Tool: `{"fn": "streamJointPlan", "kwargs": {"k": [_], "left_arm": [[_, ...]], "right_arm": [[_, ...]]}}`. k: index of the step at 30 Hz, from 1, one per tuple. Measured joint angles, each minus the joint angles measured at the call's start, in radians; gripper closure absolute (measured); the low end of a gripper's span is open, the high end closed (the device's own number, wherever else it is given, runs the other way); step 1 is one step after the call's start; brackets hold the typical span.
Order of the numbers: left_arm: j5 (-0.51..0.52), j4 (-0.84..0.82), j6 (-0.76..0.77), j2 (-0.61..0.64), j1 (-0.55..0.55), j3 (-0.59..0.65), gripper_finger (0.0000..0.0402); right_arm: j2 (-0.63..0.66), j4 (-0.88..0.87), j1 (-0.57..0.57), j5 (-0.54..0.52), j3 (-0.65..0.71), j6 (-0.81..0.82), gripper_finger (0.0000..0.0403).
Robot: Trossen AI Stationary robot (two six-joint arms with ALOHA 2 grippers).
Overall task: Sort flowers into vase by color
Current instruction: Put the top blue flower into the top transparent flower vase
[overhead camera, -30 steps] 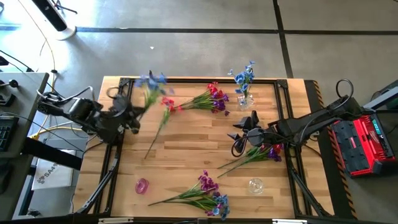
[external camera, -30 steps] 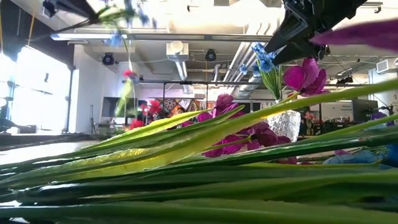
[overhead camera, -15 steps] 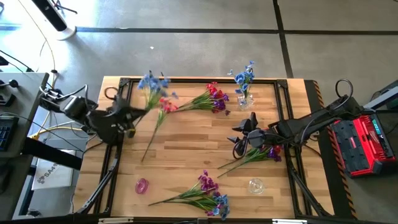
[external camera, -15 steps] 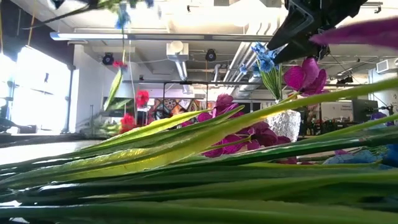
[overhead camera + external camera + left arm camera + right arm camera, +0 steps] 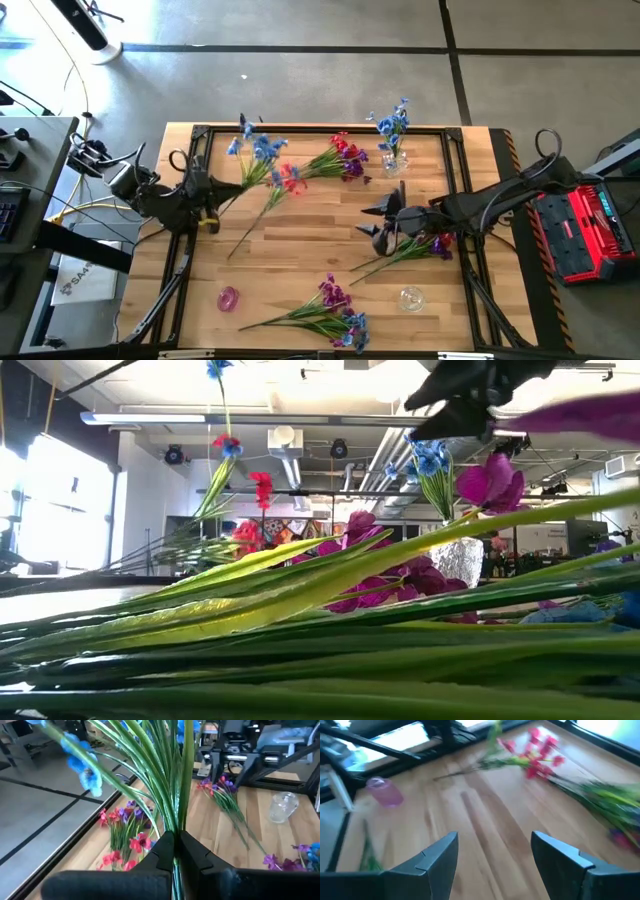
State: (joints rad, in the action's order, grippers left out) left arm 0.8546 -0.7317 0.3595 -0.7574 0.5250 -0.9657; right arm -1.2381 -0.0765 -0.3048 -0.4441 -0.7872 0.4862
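The left gripper (image 5: 213,190) is clamping the stems of one blue flower spray (image 5: 258,150) near the table's left edge, holding it raised, with its blossoms pointing toward the far edge. The right gripper (image 5: 383,217) is hovering with fingers spread and nothing between them, over the table's (image 5: 300,240) right-centre. Beneath the held spray one red spray (image 5: 285,182) is lying on the wood, its long stem reaching toward the left. A mixed red and purple bunch (image 5: 340,158) is lying near the middle of the far edge. Another mixed red and purple bunch (image 5: 425,245) is lying just beside the right gripper, toward the right edge. A mixed purple and blue bunch (image 5: 330,312) is lying at the near edge. Three vases are standing: one clear vase (image 5: 392,160) holding blue flowers (image 5: 392,125) at the far edge, one pink vase (image 5: 228,298) near the near-left corner, and one clear empty vase (image 5: 411,298) toward the near-right corner.
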Motion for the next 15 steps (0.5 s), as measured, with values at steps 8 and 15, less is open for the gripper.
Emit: {"fn": "streamJointPlan", "kwargs": {"k": [8,15], "left_arm": [[-0.049,-0.001,0.049,-0.034,0.031,0.000,0.0401],[-0.114,0.030,0.098,-0.036,0.035,0.000,0.0401]], "right_arm": [[-0.235,0.287,0.016,-0.039,-0.010,-0.266,0.0165],[-0.456,0.349,0.028,-0.075,-0.137,-0.423,0.0165]]}}
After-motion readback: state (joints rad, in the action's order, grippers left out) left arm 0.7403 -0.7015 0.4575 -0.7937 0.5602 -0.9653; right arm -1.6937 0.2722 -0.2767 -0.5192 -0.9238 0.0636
